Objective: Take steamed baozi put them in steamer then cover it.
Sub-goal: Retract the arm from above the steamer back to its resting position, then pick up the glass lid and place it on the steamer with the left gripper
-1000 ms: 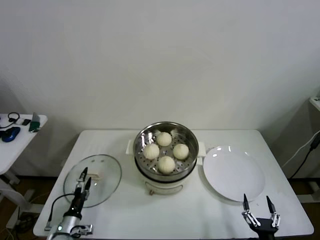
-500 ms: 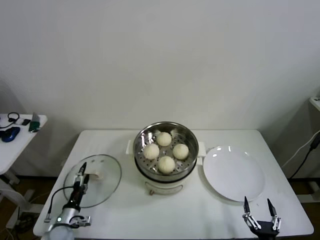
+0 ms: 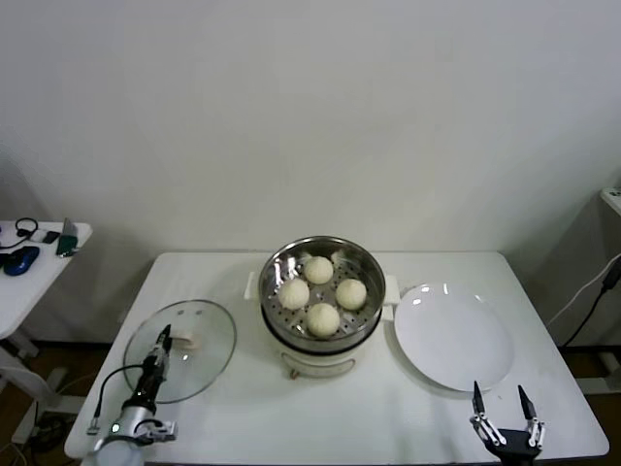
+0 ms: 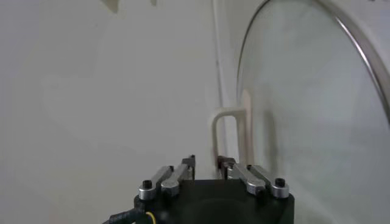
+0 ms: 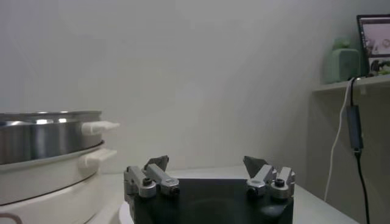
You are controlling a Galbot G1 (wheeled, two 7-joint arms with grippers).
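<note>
The steamer (image 3: 322, 311) stands in the middle of the white tabletop (image 3: 378, 408), its shiny pot uncovered. Four baozi (image 3: 322, 294) sit on the perforated tray inside, close together in a diamond: one at the back, one on each side, one at the front.

The glass lid (image 3: 184, 349) lies flat on the tabletop to the steamer's left, near it but apart. Its cream handle (image 4: 230, 131) stands up from the glass. The left pincer (image 3: 160, 342) is down over the lid, at the handle. In the left wrist view the fingers (image 4: 183, 167) are drawn close together with only a narrow slot between them, right at the foot of the handle; they are still closing around the lid's handle, though the contact itself is partly hidden by the pincer body.

A round white plate (image 3: 453, 336) lies to the steamer's right, close beside its side handle. The right pincer (image 3: 503, 406) is parked well above the tabletop's near right edge, in front of the plate, released, its two fingers spread wide with nothing between them. The right wrist view shows the same spread fingers (image 5: 158, 165) and the steamer's side (image 5: 42, 146) farther off.

A small side table (image 3: 39, 262) with dark odds and ends stands at far left.
</note>
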